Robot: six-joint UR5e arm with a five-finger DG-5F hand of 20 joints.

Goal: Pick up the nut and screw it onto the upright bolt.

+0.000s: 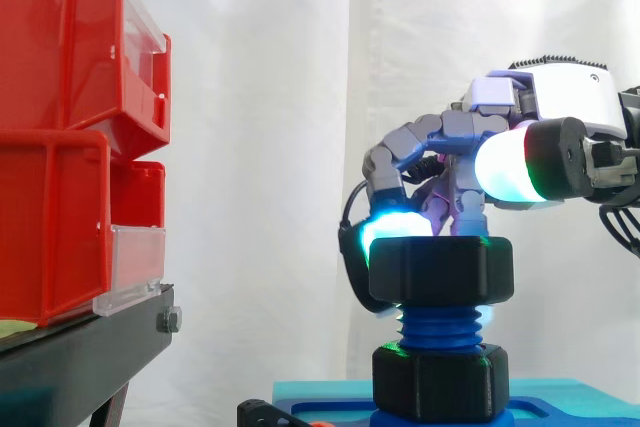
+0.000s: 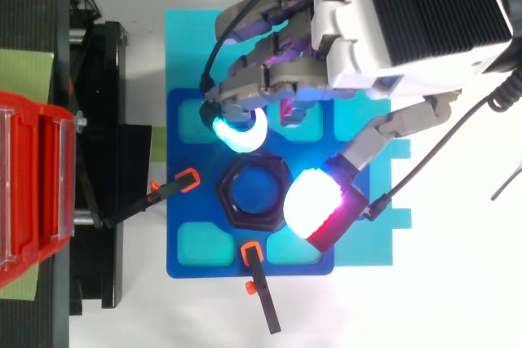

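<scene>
— How should the turning go?
— Hold the nut level on the bolt and twist gently, so the thread catches without crossing.
— Where is it?
— On the bolt's top, just under the hand. Its fingers curl behind and above the nut, not pinching it, though contact is partly hidden.

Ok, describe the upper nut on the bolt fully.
The upper nut is black, hexagonal, plastic-looking, its round bore showing blue. It sits level on the top of the upright blue bolt, bare threads below it, then a lower nut. The hand's glowing pads are behind and above the upper nut, not pinching it.
</scene>
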